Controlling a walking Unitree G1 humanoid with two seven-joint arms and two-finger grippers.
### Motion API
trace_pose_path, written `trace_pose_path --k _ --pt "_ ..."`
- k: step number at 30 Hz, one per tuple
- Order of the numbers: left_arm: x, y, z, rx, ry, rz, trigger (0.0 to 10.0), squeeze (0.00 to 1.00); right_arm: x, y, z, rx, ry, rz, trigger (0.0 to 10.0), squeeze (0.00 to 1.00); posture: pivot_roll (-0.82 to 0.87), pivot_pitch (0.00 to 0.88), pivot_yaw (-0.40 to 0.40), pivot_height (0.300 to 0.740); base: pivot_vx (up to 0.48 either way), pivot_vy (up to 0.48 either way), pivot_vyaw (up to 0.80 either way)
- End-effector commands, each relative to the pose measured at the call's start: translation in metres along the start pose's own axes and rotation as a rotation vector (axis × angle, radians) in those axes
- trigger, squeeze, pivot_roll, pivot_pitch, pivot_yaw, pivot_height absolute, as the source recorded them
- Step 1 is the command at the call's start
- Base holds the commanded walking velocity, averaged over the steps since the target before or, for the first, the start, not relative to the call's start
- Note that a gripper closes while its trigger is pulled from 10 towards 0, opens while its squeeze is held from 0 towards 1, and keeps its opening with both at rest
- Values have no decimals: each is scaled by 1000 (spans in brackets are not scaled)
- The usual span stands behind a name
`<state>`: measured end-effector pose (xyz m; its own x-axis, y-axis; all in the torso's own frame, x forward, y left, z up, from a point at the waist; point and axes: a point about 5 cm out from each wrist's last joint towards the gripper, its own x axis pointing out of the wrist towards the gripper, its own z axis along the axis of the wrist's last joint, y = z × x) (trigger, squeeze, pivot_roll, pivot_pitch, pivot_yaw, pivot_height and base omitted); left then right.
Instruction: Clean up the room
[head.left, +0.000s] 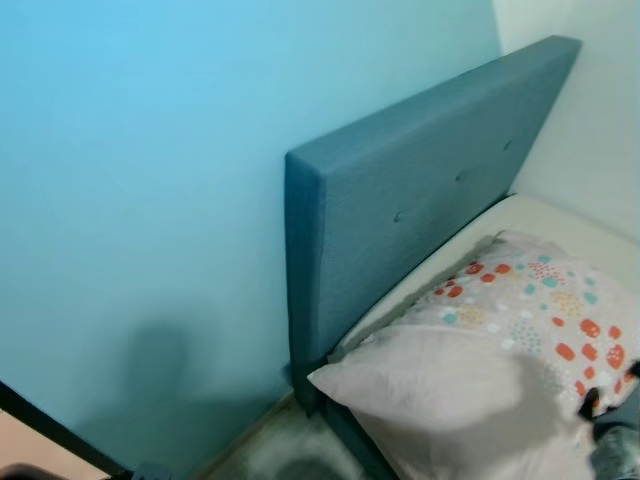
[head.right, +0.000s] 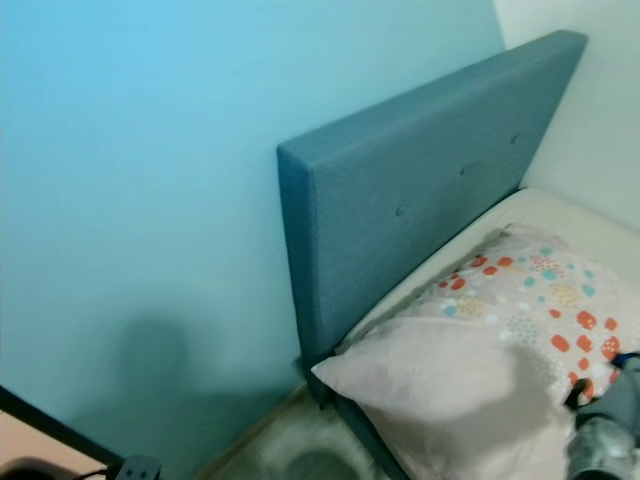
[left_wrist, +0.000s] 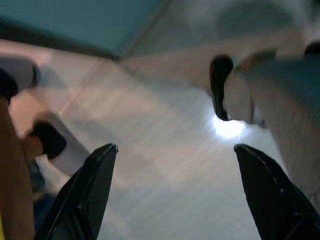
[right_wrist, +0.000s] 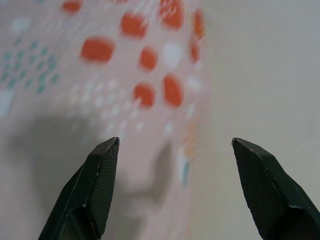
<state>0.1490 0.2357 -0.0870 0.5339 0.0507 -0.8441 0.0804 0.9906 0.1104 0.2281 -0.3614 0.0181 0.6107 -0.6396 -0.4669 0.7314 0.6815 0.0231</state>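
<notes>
A pale pink pillow with red, teal and white dots lies at the head of a bed, against a blue padded headboard. My right arm reaches in at the lower right edge, just over the pillow. In the right wrist view my right gripper is open, close above the dotted pillow, with nothing between its fingers. My left gripper is open too and hangs over the pale wooden floor, holding nothing.
A light blue wall fills the left. The cream mattress runs along a white wall on the right. A dark frame edge crosses the lower left corner. The left wrist view shows a person's blurred legs and feet.
</notes>
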Motion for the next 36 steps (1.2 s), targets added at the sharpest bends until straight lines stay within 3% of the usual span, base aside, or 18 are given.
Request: trace_pose_path --k 1,5,10,11,14,15,16,17,19,22,30,36 --pt "0 -2 -5 -50 34 12 10000 0 0 14 -1 -15 28 33 10000 0 116 41 6 730 0 0 0" --pt "3 -4 4 -84 8 3 10000 0 1 20 5 -23 16 41 10000 0 110 38 3 720 0 0 0" --pt "6 -18 18 -153 -42 -111 10000 0 4 17 18 -21 -13 12 10000 0 109 33 -2 705 0 0 0" --pt "6 -28 24 -140 -72 -217 10000 0 5 12 23 -15 -24 -11 10000 0 103 31 -1 700 0 0 0" --pt "6 -36 28 -112 -96 -307 10000 0 6 8 26 -9 -32 -29 10000 0 103 31 -1 695 0 0 0" --pt "5 -43 33 -56 -120 -385 10000 0 6 4 30 -8 -39 -48 10000 0 102 32 0 690 0 0 0" --pt "5 -43 33 -56 -120 -385 10000 0 6 4 30 -8 -39 -48 10000 0 102 32 0 690 0 0 0" --pt "5 -47 38 5 -139 -425 10000 0 7 0 32 -1 -44 -61 10000 0 104 33 -1 685 0 0 0" --pt "5 -47 38 5 -139 -425 10000 0 7 0 32 -1 -44 -61 10000 0 104 33 -1 685 0 0 0" --pt "5 -53 60 78 -217 -460 10000 0 7 -2 35 16 -49 -69 10000 0 102 37 0 670 0 0 0" --pt "4 -68 89 102 -319 -539 10000 0 8 3 42 65 -74 -43 10000 0 104 47 -3 635 0 0 0" --pt "-1 -88 106 148 -387 -656 10000 0 8 3 44 96 -73 -62 10000 0 107 48 -4 610 0 0 0"
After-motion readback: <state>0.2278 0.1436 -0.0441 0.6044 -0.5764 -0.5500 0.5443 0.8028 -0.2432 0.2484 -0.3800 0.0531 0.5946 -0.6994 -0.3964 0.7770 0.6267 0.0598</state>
